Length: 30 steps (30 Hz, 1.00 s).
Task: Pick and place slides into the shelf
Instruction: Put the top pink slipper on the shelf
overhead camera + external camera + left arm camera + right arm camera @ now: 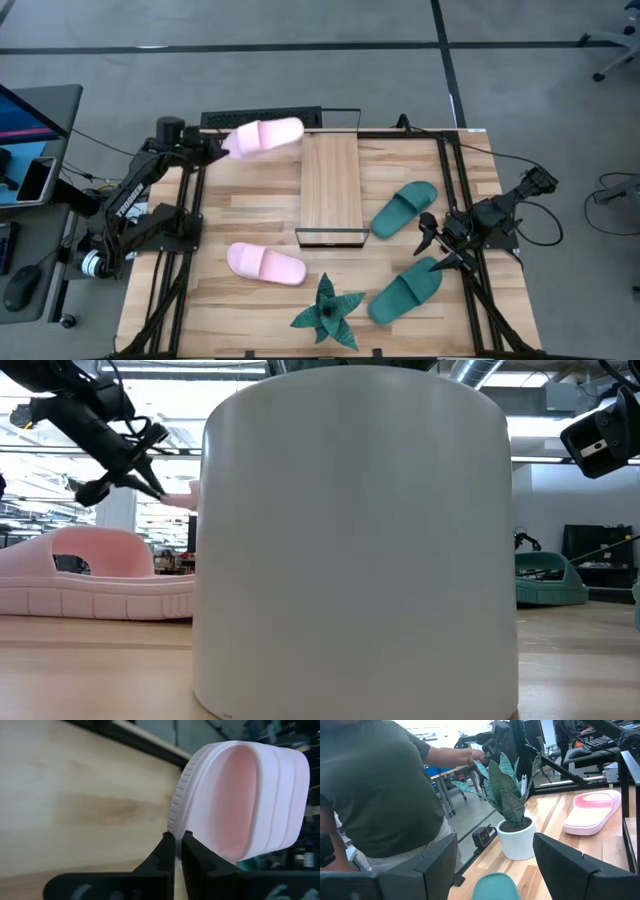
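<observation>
The left gripper (222,143) pinches a pink slide (265,136) above the table's far-left corner, beside the shelf (331,186). The right gripper (433,247) waits, fingers spread, over a teal slide (404,290).

A spiky green plant (326,314) in a white pot (516,843) stands at the near edge of the wooden tabletop (240,200). The pot fills most of the low view. A person in a dark green shirt (380,790) stands just beside the table. A monitor (25,115) and phone (37,178) sit on a side desk.
</observation>
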Each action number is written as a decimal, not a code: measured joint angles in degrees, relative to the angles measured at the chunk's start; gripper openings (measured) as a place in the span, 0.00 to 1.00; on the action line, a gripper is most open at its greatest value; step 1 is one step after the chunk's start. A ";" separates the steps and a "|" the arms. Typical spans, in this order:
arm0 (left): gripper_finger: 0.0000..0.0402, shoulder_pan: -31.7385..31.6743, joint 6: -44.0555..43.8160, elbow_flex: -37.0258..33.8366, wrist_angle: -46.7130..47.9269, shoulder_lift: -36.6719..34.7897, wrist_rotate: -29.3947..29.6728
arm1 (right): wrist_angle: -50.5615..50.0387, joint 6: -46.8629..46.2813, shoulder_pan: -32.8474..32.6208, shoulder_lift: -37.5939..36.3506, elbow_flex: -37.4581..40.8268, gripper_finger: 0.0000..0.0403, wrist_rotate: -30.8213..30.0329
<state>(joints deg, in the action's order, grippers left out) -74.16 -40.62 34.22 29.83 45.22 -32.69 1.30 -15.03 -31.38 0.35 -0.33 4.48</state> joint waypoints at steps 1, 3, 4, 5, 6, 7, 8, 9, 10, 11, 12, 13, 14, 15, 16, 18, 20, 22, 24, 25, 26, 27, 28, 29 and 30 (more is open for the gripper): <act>0.00 0.39 -1.09 0.00 -1.17 0.05 -0.24 | 0.00 0.00 0.00 -0.01 -0.01 0.63 -0.01; 0.00 1.47 -3.33 0.00 -3.62 0.30 -0.59 | -0.01 0.00 0.00 -0.01 -0.01 0.63 -0.01; 0.00 2.11 -4.21 0.00 -4.80 0.46 -0.65 | 0.00 0.00 0.00 0.00 -0.01 0.63 -0.01; 0.00 2.85 -5.16 0.00 -5.95 0.66 -0.66 | -0.01 0.01 0.00 0.01 0.00 0.63 0.00; 0.00 3.66 -5.94 0.00 -7.03 0.97 -0.62 | 0.00 0.00 0.00 0.01 0.00 0.63 -0.01; 0.00 4.57 -6.56 0.00 -8.07 1.33 -0.44 | 0.00 0.00 0.00 0.01 -0.01 0.63 -0.01; 0.00 5.54 -7.02 0.00 -9.03 1.72 -0.12 | 0.00 0.00 0.00 -0.01 -0.01 0.63 -0.01; 0.00 6.62 -7.47 0.00 -9.98 2.23 0.40 | 0.00 0.00 0.00 -0.01 -0.01 0.63 -0.01; 0.00 7.67 -8.00 0.00 -10.79 2.83 1.04 | 0.00 0.01 0.00 0.00 -0.01 0.63 0.00; 0.00 8.71 -8.46 0.00 -11.32 3.42 1.75 | 0.00 0.02 0.00 0.01 -0.01 0.63 -0.01; 0.00 9.55 -8.64 0.00 -11.99 4.05 2.14 | 0.00 0.00 0.00 0.01 -0.01 0.63 -0.01; 0.00 10.40 -8.85 0.00 -12.89 4.84 2.47 | 0.00 0.00 0.00 0.00 0.01 0.63 -0.01; 0.00 11.16 -9.36 0.00 -13.80 5.68 2.67 | 0.00 0.00 0.00 0.00 -0.01 0.63 0.01; 0.00 11.93 -9.81 0.00 -14.70 6.50 2.93 | 0.00 0.00 0.00 -0.01 0.01 0.63 -0.01; 0.00 12.72 -10.18 0.05 -15.87 7.50 3.02 | 0.00 0.01 0.00 0.01 0.01 0.63 0.00; 0.00 14.21 -10.73 0.93 -17.24 9.84 3.46 | 0.00 0.01 0.00 -0.01 -0.01 0.63 -0.01; 0.00 15.52 -10.45 2.74 -17.49 12.35 3.98 | -0.01 0.00 0.00 0.00 0.00 0.63 0.01; 0.00 16.65 -9.61 4.90 -17.58 15.05 4.10 | -0.01 0.00 0.00 0.00 0.01 0.63 0.00; 0.00 17.80 -8.30 7.50 -17.45 17.85 4.20 | 0.00 0.01 0.00 -0.01 -0.01 0.63 0.01; 0.00 18.29 -7.73 8.88 -17.48 19.19 4.23 | 0.00 0.01 0.00 -0.01 0.00 0.63 -0.01; 0.00 18.72 -7.24 10.19 -17.51 20.42 4.23 | 0.00 0.01 0.00 0.00 -0.01 0.63 -0.01; 0.00 19.15 -6.77 11.42 -17.50 21.62 4.20 | 0.00 0.00 0.00 0.00 0.00 0.63 0.00; 0.00 19.55 -6.35 12.54 -17.52 22.89 4.21 | 0.00 0.00 0.00 0.01 0.01 0.63 0.01; 0.00 19.97 -5.89 13.61 -17.51 24.15 4.10 | 0.00 0.02 0.00 -0.01 -0.01 0.63 -0.01; 0.00 20.36 -5.63 14.44 -17.49 25.33 3.94 | 0.00 0.00 0.00 0.01 -0.01 0.63 -0.01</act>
<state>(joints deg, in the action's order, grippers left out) -53.80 -46.25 48.65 12.34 70.54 -28.75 1.30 -15.03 -31.38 0.36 -0.34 4.47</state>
